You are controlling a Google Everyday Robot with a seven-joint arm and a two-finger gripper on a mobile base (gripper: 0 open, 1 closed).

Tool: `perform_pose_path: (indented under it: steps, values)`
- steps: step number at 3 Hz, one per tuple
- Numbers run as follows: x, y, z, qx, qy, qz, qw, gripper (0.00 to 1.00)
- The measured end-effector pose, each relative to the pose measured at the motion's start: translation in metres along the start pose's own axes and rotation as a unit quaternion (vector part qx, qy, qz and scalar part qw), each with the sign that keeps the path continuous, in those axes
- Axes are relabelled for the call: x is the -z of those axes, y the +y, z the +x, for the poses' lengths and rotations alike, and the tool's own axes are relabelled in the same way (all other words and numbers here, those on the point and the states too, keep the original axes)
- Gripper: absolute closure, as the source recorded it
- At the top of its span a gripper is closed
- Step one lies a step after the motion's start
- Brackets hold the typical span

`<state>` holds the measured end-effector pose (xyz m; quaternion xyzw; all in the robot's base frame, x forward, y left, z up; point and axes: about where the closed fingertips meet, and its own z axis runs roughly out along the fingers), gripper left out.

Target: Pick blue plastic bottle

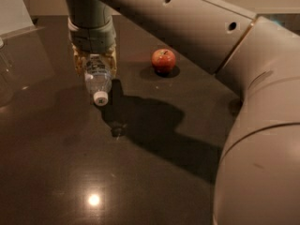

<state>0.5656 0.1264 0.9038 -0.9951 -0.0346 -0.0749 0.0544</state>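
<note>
The blue plastic bottle (pixel 98 79) is clear with a white cap (pixel 100 98) pointing toward me and down. My gripper (pixel 95 62) is at the upper left, shut on the bottle's body, one tan finger on each side. The bottle hangs clear above the dark table (pixel 117 172), its shadow falling below and to the right. The large beige arm runs from the right side across the top to the gripper.
A red apple (pixel 163 60) sits on the table to the right of the gripper. A clear glass object (pixel 4 74) stands at the left edge. A pale wall panel (pixel 11 8) is at the upper left.
</note>
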Motion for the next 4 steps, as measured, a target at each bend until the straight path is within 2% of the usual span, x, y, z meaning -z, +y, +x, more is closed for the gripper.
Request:
perform_pose_path:
  steps: [1, 3, 4]
  values:
    - [0.042, 0.007, -0.006, 0.005, 0.004, 0.03, 0.9995, 1.0]
    - [0.102, 0.01, -0.006, 0.003, 0.02, 0.082, 0.9965, 1.0]
    - [0.103, 0.003, 0.0, 0.003, 0.032, 0.094, 0.995, 1.0]
